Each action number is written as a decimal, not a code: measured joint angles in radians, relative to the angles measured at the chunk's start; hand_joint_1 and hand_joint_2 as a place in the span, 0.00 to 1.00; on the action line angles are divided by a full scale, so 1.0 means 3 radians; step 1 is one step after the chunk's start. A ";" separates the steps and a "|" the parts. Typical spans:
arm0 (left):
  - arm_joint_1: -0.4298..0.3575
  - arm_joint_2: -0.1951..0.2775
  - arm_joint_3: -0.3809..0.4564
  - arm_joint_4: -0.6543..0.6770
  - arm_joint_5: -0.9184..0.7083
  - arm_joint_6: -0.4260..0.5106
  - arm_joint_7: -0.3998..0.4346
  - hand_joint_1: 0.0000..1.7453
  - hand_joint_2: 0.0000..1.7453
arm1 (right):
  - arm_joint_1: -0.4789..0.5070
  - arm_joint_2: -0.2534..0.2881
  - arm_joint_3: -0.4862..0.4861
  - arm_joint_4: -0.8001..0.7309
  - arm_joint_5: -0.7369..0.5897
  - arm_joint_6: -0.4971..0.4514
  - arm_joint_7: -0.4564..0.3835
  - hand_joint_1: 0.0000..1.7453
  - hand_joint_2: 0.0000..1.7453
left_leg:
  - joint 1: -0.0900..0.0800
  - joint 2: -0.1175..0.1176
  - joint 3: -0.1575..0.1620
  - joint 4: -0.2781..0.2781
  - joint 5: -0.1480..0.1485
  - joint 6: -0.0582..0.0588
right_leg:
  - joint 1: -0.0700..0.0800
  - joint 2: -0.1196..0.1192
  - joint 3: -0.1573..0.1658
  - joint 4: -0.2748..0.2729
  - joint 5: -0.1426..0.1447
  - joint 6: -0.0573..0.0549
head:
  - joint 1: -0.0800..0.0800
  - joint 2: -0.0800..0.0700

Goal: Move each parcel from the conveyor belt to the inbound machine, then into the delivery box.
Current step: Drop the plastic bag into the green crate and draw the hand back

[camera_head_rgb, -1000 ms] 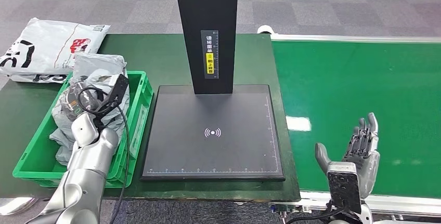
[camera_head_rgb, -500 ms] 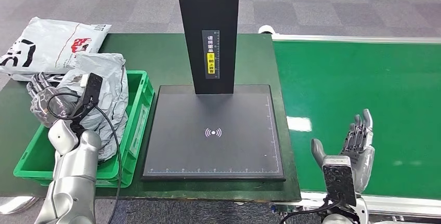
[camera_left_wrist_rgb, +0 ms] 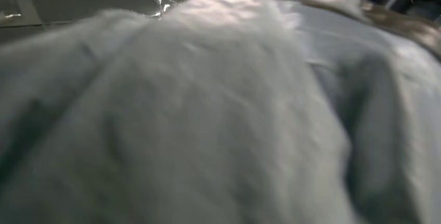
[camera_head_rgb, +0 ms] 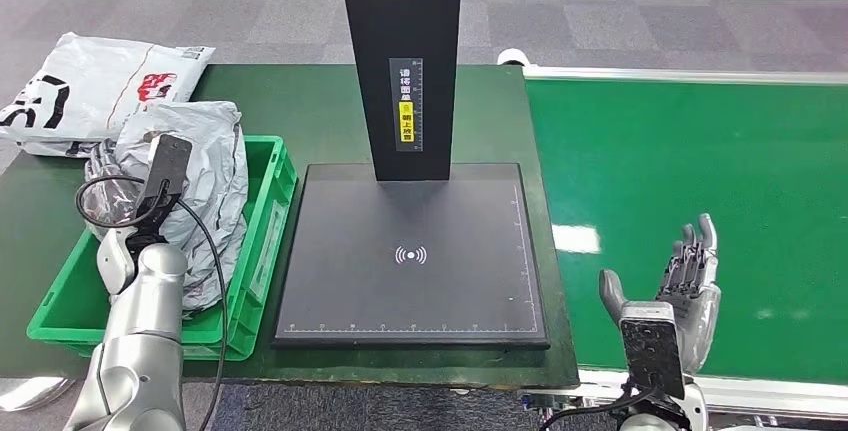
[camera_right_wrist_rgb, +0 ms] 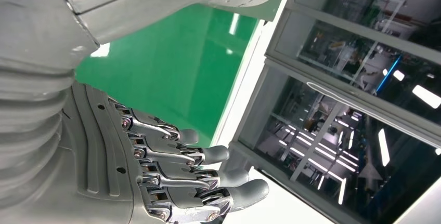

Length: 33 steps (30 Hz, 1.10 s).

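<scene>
Crumpled grey parcels [camera_head_rgb: 205, 186] are heaped in the green delivery box [camera_head_rgb: 262, 241] on the left of the table. My left hand [camera_head_rgb: 105, 166] is up against the left side of that heap, its fingers mostly in view to the left of the wrist camera. In the left wrist view a blurred grey parcel [camera_left_wrist_rgb: 218, 109] lies right in front of the lens. My right hand [camera_head_rgb: 688, 286] hovers over the near edge of the green conveyor belt [camera_head_rgb: 690, 141], fingers [camera_right_wrist_rgb: 208, 177] spread and holding nothing.
The black inbound machine has a flat plate [camera_head_rgb: 410, 281] in the middle and a tall column [camera_head_rgb: 400, 51] behind it. A white printed parcel [camera_head_rgb: 95, 86] lies on the table's far left corner, outside the box.
My left arm has swung left, then come back a little to the right against the grey parcels. My right hand has sunk slightly.
</scene>
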 joint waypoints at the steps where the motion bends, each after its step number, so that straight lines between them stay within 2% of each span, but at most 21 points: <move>1: -0.0012 -0.0004 0.0000 0.0008 0.0061 -0.0044 -0.0035 0.00 0.00 | 0.0004 0.0000 -0.0005 0.0000 -0.0002 -0.0001 -0.0001 0.00 1.00 | 0.0000 0.0001 0.0000 0.0000 0.0000 0.0000 | 0.0000 0.0001 0.0000 0.0000 0.0000 0.0000 | 0.0000 0.0000; 4: -0.0050 -0.0013 0.0000 0.0032 0.0386 -0.0299 -0.0184 0.00 0.00 | 0.0024 0.0000 -0.0021 0.0000 -0.0006 -0.0009 -0.0006 0.00 1.00 | 0.0000 0.0001 0.0000 0.0000 0.0000 0.0000 | -0.0001 0.0000 -0.0001 0.0000 0.0000 0.0000 | 0.0000 0.0000; 9: -0.0092 -0.0013 0.0004 0.0055 0.1114 -0.0983 -0.0501 0.00 0.00 | 0.0059 0.0000 -0.0036 0.0000 -0.0020 -0.0014 -0.0016 0.00 1.00 | 0.0000 -0.0003 -0.0001 0.0000 0.0000 0.0000 | -0.0001 -0.0001 0.0001 0.0000 0.0000 0.0000 | 0.0000 0.0000; 13: -0.0117 -0.0013 0.0025 0.0062 0.1270 -0.1129 -0.0560 0.00 0.00 | 0.0064 0.0000 -0.0037 0.0000 -0.0023 -0.0014 -0.0024 0.00 1.00 | 0.0000 -0.0001 0.0000 0.0000 0.0000 0.0000 | -0.0001 0.0000 0.0001 0.0000 0.0000 0.0000 | 0.0000 0.0000; 17: -0.0119 -0.0004 0.0039 0.0062 0.1603 -0.1444 -0.0629 0.00 0.00 | 0.0050 0.0000 -0.0037 0.0001 -0.0019 -0.0014 -0.0029 0.00 1.00 | 0.0000 -0.0005 0.0000 0.0000 0.0001 0.0000 | 0.0000 -0.0005 0.0004 0.0000 0.0000 0.0000 | 0.0000 0.0000; 29: -0.0118 0.0018 0.0048 0.0053 0.1959 -0.1574 -0.0649 0.00 0.00 | 0.0027 0.0000 -0.0037 0.0002 0.0018 -0.0024 0.0000 0.00 1.00 | 0.0000 -0.0006 0.0000 0.0000 0.0001 -0.0001 | -0.0001 -0.0006 0.0004 0.0000 0.0000 0.0000 | 0.0000 0.0000; 33: -0.0084 0.0009 0.0048 -0.0031 0.2287 -0.1796 -0.0763 0.00 0.00 | 0.0010 0.0000 -0.0037 0.0003 0.0028 -0.0024 0.0005 0.00 1.00 | 0.0000 -0.0005 0.0000 0.0000 0.0001 -0.0001 | -0.0001 -0.0006 0.0004 0.0000 0.0000 0.0000 | 0.0000 0.0000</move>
